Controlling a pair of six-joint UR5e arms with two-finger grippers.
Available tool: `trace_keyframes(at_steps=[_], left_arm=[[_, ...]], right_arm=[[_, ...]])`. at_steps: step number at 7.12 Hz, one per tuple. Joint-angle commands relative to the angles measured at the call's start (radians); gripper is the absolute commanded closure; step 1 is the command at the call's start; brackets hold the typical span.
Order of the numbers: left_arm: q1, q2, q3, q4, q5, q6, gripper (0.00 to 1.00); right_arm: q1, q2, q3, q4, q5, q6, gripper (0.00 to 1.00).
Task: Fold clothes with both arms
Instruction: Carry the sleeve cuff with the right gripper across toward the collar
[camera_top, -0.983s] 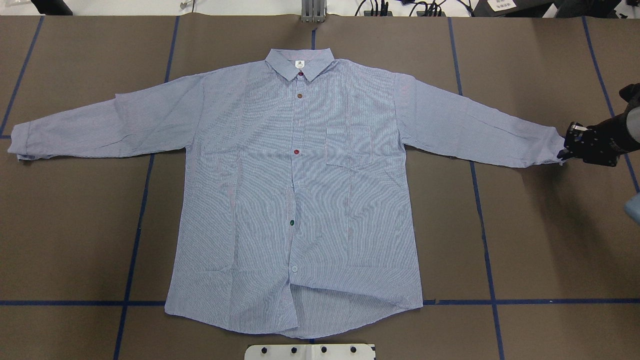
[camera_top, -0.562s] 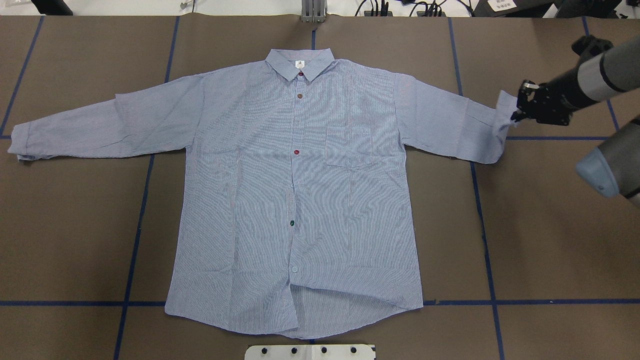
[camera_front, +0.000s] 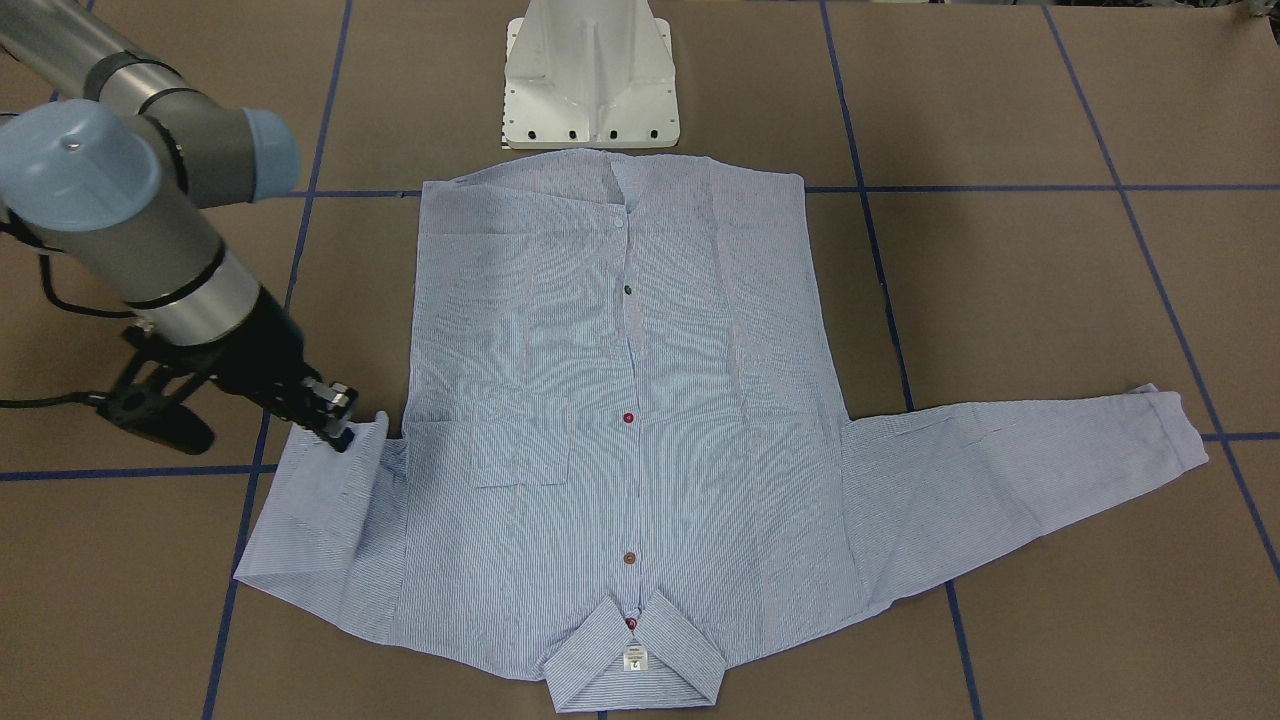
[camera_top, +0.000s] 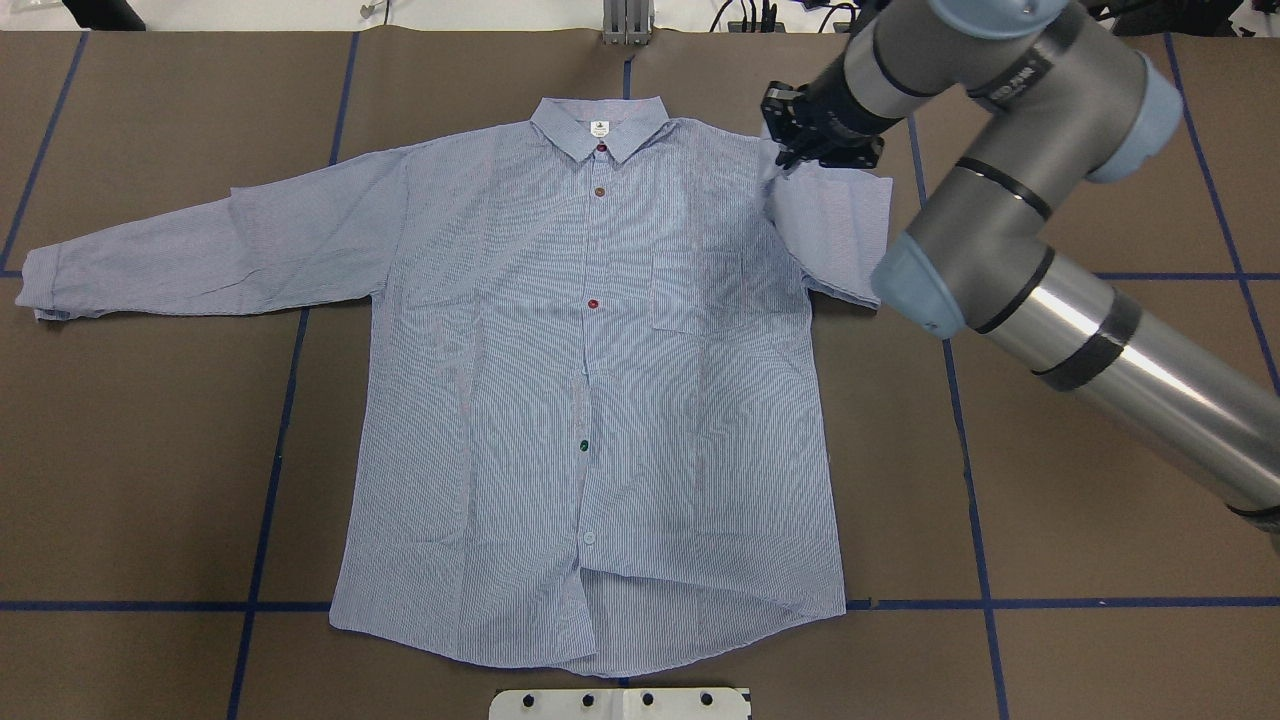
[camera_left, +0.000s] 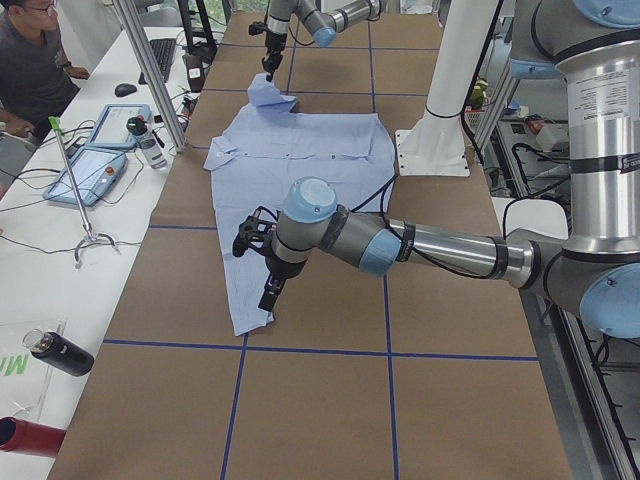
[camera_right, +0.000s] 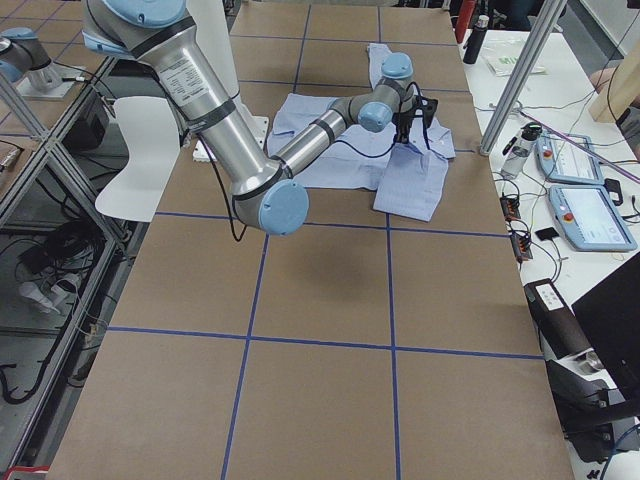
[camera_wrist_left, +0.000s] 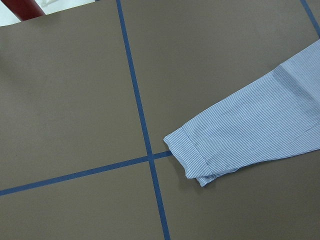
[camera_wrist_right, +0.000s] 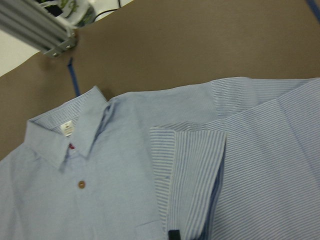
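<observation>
So the shirt (camera_top: 600, 400) is lying face-up and buttoned, spread flat on the brown table (camera_top: 1100, 450). Its collar (camera_top: 600, 130) is pointing to the far side and its hem is sitting near the robot's base. The right gripper (camera_top: 792, 157) is pinching the right cuff (camera_wrist_right: 192, 170); the right wrist view is showing one dark fingertip (camera_wrist_right: 173, 235) clamped on the striped edge. It's holding that cuff over the shoulder area, just right of the collar, so the right sleeve (camera_top: 835, 235) is doubling back on itself, with the fold sticking out past the right side of the body. I'm guessing it's gripping at the cuff because that end is what drags the whole sleeve along. The left sleeve (camera_top: 200, 250) is lying fully stretched out to the left, with the left cuff (camera_wrist_left: 192, 155) resting flat beside a crossing of blue tape (camera_wrist_left: 142, 125). The left gripper (camera_left: 270, 292) is hanging right over that sleeve near the cuff. It's only showing in the side view, so I can't tell if its fingers are spread or closed, but it's not touching the cloth. My read is that the first sleeve fold is happening now, and the cuff is probably going further in across the chest next. The risk I'm seeing is fabric bunching at the shoulder on release.
</observation>
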Motion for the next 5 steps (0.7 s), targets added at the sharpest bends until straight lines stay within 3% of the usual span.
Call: trace_keyframes(at_steps=[1,3,5], left_arm=[[0.0,0.0,-0.002,0.0,-0.001,0.0,0.01],[0.001,0.0,-0.002,0.0,0.0,0.0,0.01],[0.001,0.0,-0.01,0.0,-0.001,-0.002,0.01]], right_arm=[[-0.093,0.164,-0.071,-0.001,-0.062,0.043,1.0],[-0.227,0.342,-0.247,0.011,-0.25,0.12,1.0],[-0.25,0.363,-0.305,0.072,-0.256,0.118,1.0]])
